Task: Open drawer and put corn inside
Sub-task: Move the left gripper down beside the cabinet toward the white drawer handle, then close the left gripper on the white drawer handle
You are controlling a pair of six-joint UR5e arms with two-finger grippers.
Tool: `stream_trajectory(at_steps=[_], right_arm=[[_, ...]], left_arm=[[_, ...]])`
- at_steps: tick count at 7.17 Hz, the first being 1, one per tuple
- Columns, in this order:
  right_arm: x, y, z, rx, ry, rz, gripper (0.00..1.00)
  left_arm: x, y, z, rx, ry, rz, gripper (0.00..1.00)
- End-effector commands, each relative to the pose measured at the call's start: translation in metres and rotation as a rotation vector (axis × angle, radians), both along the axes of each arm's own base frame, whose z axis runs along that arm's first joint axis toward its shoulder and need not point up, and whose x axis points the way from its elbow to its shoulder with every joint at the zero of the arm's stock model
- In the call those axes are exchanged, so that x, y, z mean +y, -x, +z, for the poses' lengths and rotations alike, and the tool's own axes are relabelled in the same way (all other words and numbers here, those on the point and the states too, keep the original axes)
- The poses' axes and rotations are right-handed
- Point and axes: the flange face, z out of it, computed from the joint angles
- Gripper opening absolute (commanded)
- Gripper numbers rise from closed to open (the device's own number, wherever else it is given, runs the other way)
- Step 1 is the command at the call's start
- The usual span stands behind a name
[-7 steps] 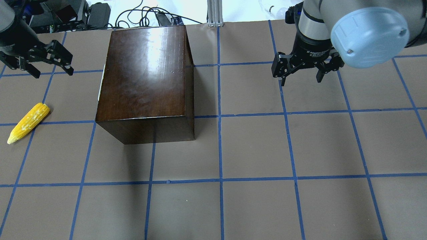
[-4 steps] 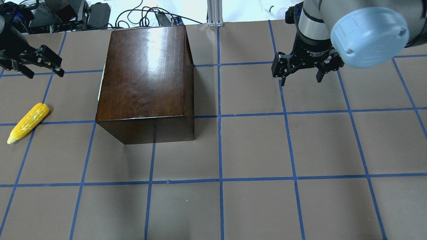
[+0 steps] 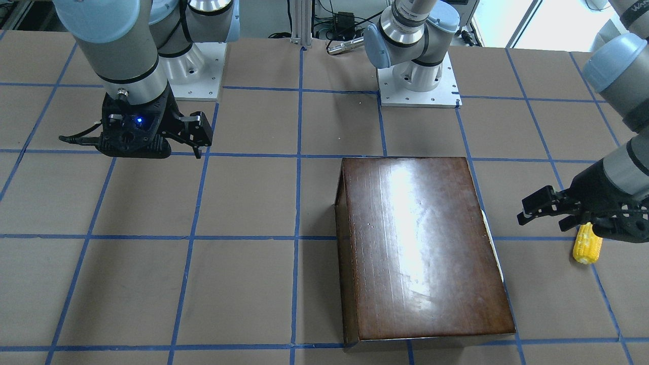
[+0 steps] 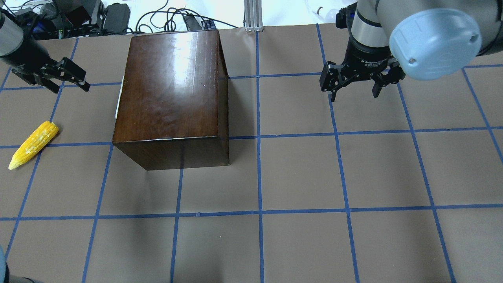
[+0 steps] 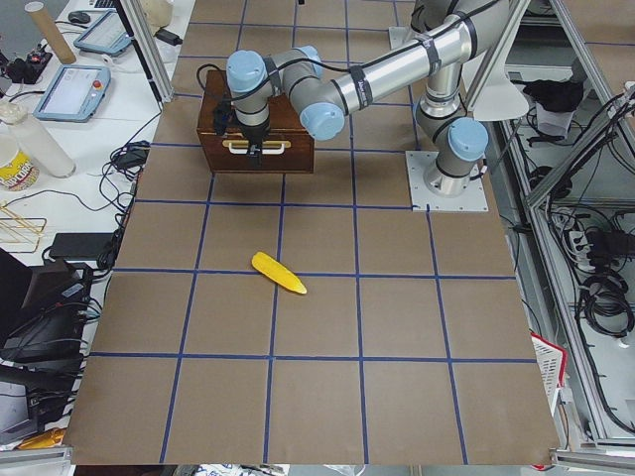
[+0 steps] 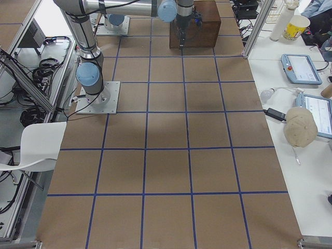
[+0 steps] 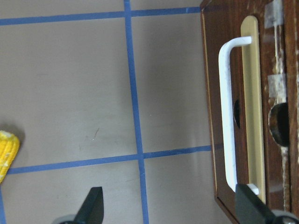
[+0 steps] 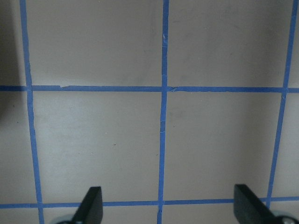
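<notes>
The dark-brown box (image 4: 173, 86) stands at the back left of the table. Its drawer (image 7: 275, 116) is closed; the scuffed front panel with a white handle (image 7: 226, 116) faces left and also shows in the exterior left view (image 5: 256, 149). The yellow corn (image 4: 33, 144) lies on the table left of the box, and shows in the front view (image 3: 586, 244) and at the left wrist view's edge (image 7: 7, 151). My left gripper (image 4: 67, 84) is open and empty, left of the drawer front and apart from it. My right gripper (image 4: 355, 90) is open and empty, hovering right of the box.
The brown table (image 4: 298, 177) is marked with a blue tape grid. Cables and gear (image 4: 78, 15) lie beyond the table's far edge. The arm bases (image 3: 418, 83) stand on the robot's side of the table.
My left gripper drew back to the left and then came right again toward the drawer front. The right arm, the box and the corn have not moved.
</notes>
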Motion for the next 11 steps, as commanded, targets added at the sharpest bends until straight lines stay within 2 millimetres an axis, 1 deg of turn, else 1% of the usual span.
stream_trajectory(at_steps=[1,2,3,4,6,8,11], right_arm=[[0.0,0.0,0.0,0.0,0.001,0.0,1.0],[0.0,0.0,0.0,0.0,0.0,0.0,1.0],[0.0,0.0,0.0,0.0,0.0,0.0,1.0],[0.0,0.0,0.0,0.0,-0.002,0.0,1.0],[0.0,0.0,0.0,0.0,0.0,0.0,1.0],[0.0,0.0,0.0,0.0,-0.002,0.0,1.0],[0.0,0.0,0.0,0.0,-0.002,0.0,1.0]], left_arm=[[-0.014,0.0,-0.028,0.064,0.004,-0.003,1.0],[-0.019,-0.002,-0.04,0.076,-0.001,-0.001,1.0],[-0.024,0.002,-0.048,0.133,0.009,0.007,1.0],[-0.026,0.002,-0.056,0.145,0.002,0.007,1.0],[-0.029,0.002,-0.066,0.156,-0.01,0.001,1.0],[-0.034,0.011,-0.073,0.208,-0.003,0.004,1.0],[-0.034,0.009,-0.088,0.211,-0.028,0.0,1.0]])
